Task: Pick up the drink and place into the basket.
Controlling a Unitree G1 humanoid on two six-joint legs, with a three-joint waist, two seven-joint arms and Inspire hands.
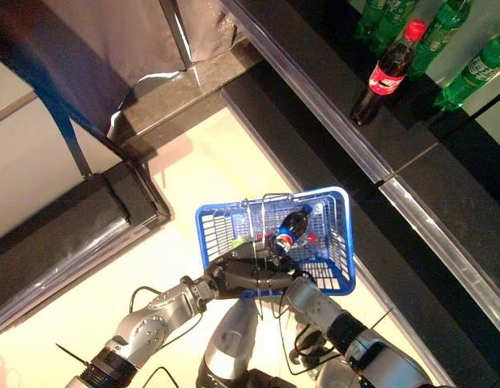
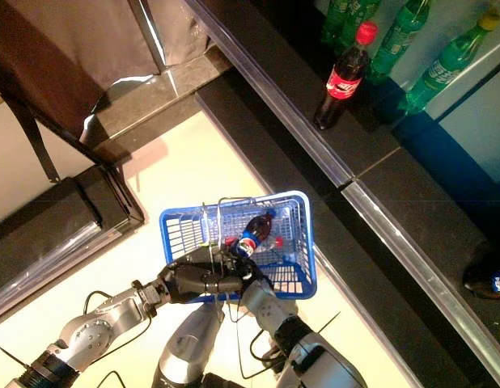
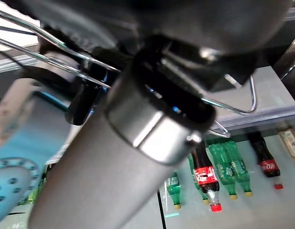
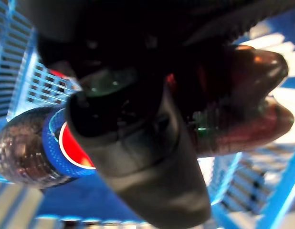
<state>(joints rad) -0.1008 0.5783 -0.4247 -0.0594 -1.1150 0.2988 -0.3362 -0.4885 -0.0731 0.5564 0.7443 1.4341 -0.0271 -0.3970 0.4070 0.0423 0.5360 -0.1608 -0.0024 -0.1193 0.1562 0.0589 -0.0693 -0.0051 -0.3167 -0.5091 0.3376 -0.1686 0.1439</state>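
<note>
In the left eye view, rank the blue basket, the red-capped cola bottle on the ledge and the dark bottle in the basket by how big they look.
1. Blue basket, clearly largest.
2. Red-capped cola bottle on the ledge.
3. Dark bottle in the basket looks smallest, but it lies partly hidden among other items, so its true size against the cola bottle is unsure.

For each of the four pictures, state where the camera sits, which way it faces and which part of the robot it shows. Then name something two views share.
Left eye: head, looking down; basket, both arms.
Right eye: head, slightly aside; same scene, cola bottle on the shelf.
Left wrist: under the left hand, facing shelf bottles.
Right wrist: behind the right hand, facing the drink.
Shared: basket, drink.
</note>
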